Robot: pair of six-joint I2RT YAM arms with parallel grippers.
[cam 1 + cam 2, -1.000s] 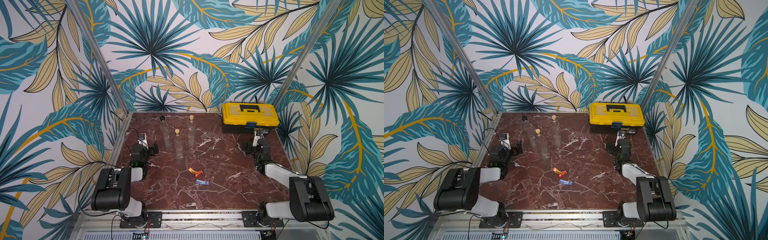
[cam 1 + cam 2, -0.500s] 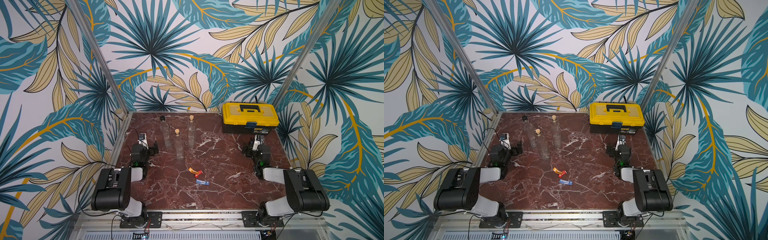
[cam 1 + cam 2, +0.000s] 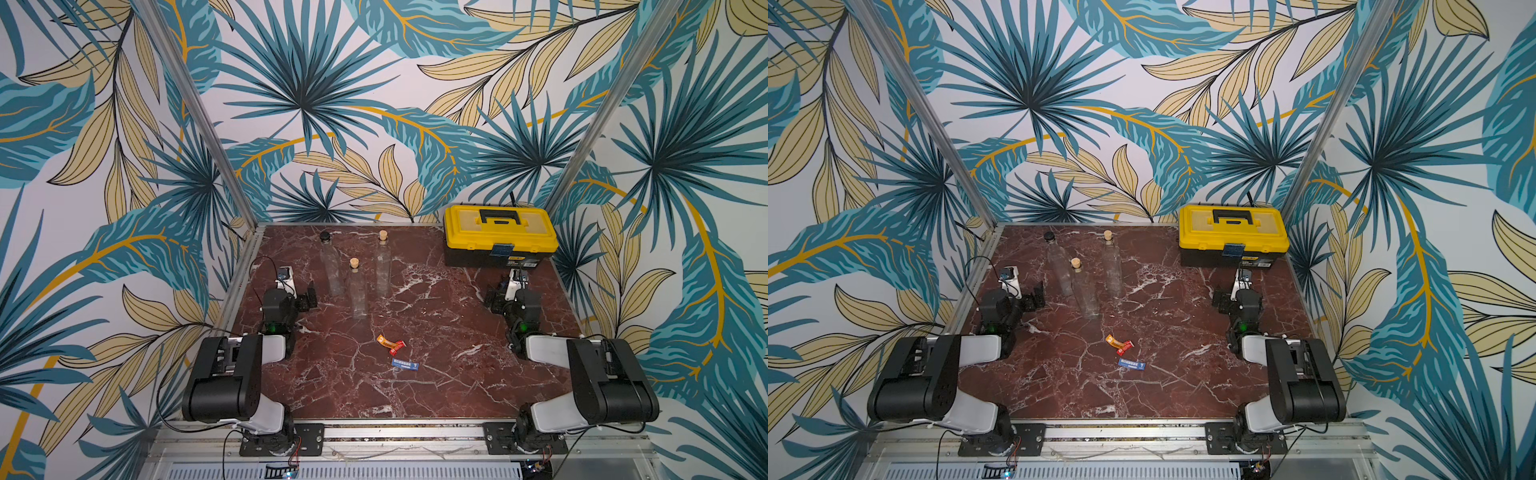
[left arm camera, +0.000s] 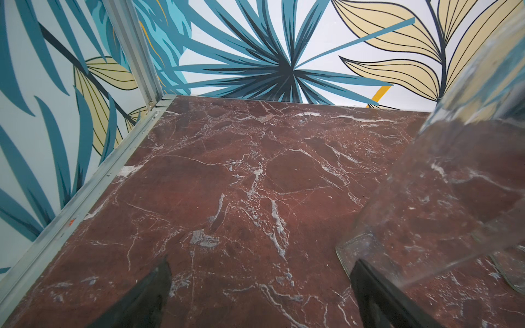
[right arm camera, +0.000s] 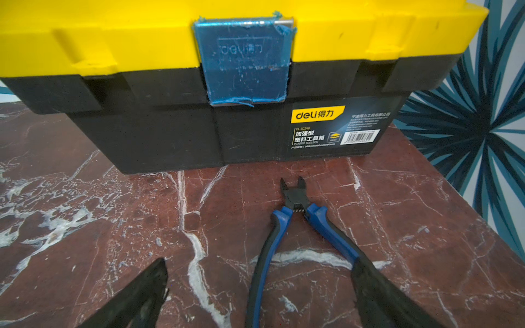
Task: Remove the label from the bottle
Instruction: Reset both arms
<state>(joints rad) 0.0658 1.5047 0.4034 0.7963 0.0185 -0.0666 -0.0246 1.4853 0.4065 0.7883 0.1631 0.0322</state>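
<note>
Three clear bottles stand at the back left of the marble table: a black-capped bottle (image 3: 330, 266) and two corked ones (image 3: 358, 291) (image 3: 383, 266). Their glass looks bare in both top views. An orange-red label strip (image 3: 390, 344) and a blue label strip (image 3: 405, 365) lie loose on the table's middle. My left gripper (image 3: 305, 297) (image 4: 261, 269) rests low and open just left of the bottles, with one bottle's base (image 4: 440, 184) beside a finger. My right gripper (image 3: 494, 299) (image 5: 258, 272) is open and low in front of the toolbox, holding nothing.
A yellow and black toolbox (image 3: 498, 232) (image 5: 199, 56) stands shut at the back right. Blue-handled pliers (image 5: 295, 227) lie on the table before it, one handle running between my right fingers. Aluminium rails (image 4: 85, 187) and patterned walls close the table in.
The right arm's rear links have folded back toward its base, while its gripper stays near the toolbox. The left arm, bottles and label strips have not moved.
</note>
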